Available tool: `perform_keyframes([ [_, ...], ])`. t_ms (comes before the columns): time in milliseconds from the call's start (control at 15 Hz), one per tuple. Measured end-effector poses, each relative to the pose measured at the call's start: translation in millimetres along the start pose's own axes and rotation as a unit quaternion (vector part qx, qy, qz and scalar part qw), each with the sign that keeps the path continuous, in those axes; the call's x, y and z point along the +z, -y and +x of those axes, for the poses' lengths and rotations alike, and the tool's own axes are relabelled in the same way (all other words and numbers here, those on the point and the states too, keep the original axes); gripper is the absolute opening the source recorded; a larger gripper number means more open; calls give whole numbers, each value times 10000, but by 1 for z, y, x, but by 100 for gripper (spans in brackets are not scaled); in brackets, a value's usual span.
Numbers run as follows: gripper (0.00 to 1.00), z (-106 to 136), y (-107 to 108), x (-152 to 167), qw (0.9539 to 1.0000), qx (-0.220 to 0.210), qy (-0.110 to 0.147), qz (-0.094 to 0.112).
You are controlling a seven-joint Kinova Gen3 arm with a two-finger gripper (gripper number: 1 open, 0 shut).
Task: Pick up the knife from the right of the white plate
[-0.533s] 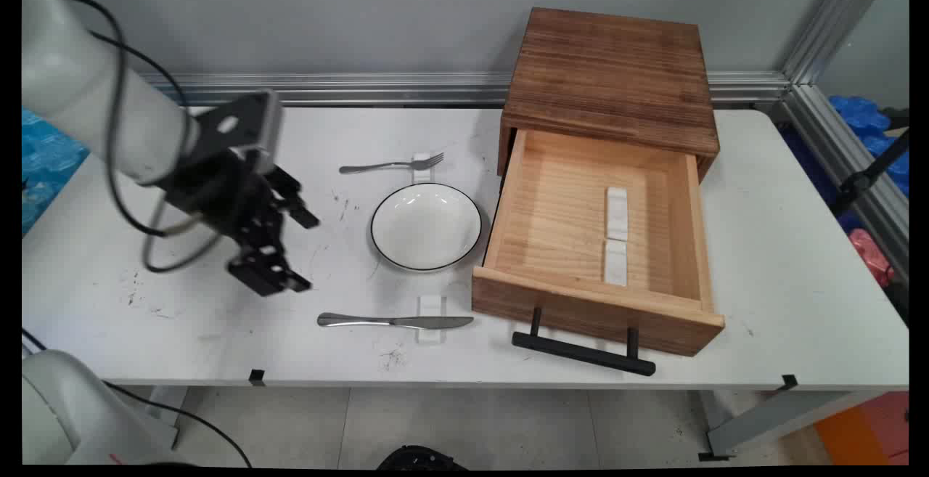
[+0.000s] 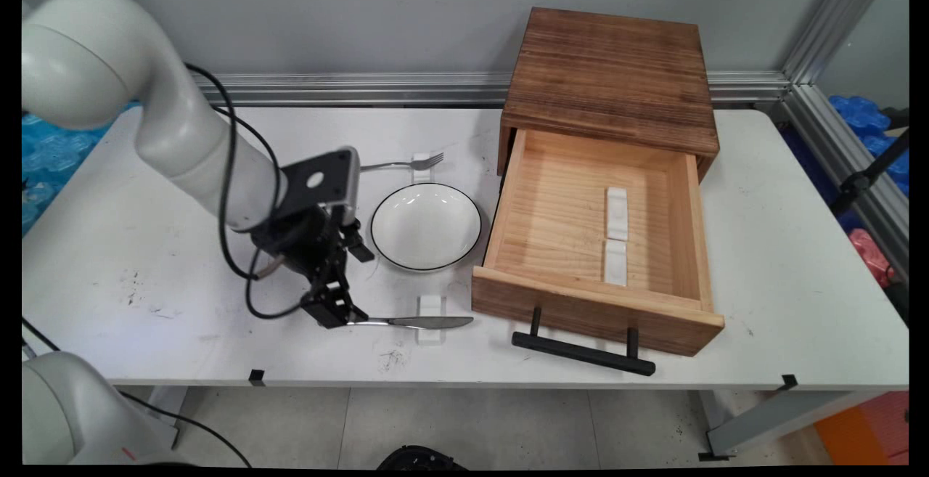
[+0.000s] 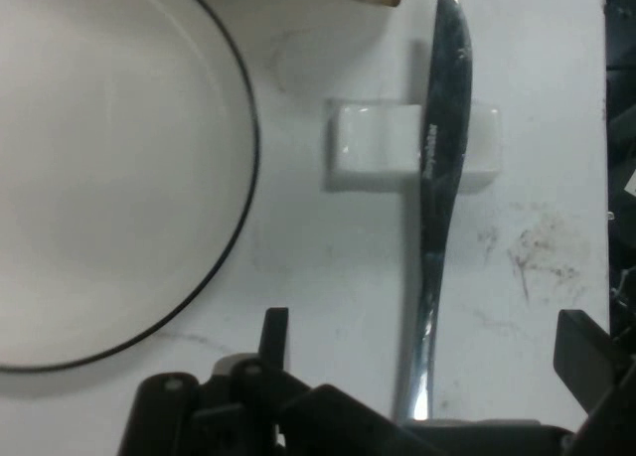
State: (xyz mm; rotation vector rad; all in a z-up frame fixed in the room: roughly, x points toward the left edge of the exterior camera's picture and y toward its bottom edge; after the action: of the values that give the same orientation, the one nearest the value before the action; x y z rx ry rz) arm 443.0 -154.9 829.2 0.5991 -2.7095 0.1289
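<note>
The gripper (image 2: 335, 308) hangs low over the knife's (image 2: 410, 322) handle end, its fingers (image 3: 273, 337) spread apart on either side of the handle, not closed on it. The knife lies across a small white rest (image 2: 431, 308) near the table's (image 2: 109, 245) front edge, beside the white plate (image 2: 426, 226); farther right, a wooden drawer (image 2: 591, 245) stands open

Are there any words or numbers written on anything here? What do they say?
No text here can be read.
Knife: a tiny stamped mark on the blade, too small and blurred to read.
Plate, fork, wooden drawer box: no writing shows.
Pincer, open around the knife handle: no label shows.
</note>
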Motion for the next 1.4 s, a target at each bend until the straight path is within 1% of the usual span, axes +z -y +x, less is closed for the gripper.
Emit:
perform_keyframes([
  [133,100,2,-2,15,10000,73,42,-46],
  [600,100,3,-6,49,9995,243,188,-114],
  [933,100,6,-6,63,9990,366,223,-125],
  [1200,100,9,-4,69,9985,478,232,-142],
  [1267,0,10,-4,69,9983,509,233,-152],
  [1400,0,10,-3,70,9979,565,241,-184],
])
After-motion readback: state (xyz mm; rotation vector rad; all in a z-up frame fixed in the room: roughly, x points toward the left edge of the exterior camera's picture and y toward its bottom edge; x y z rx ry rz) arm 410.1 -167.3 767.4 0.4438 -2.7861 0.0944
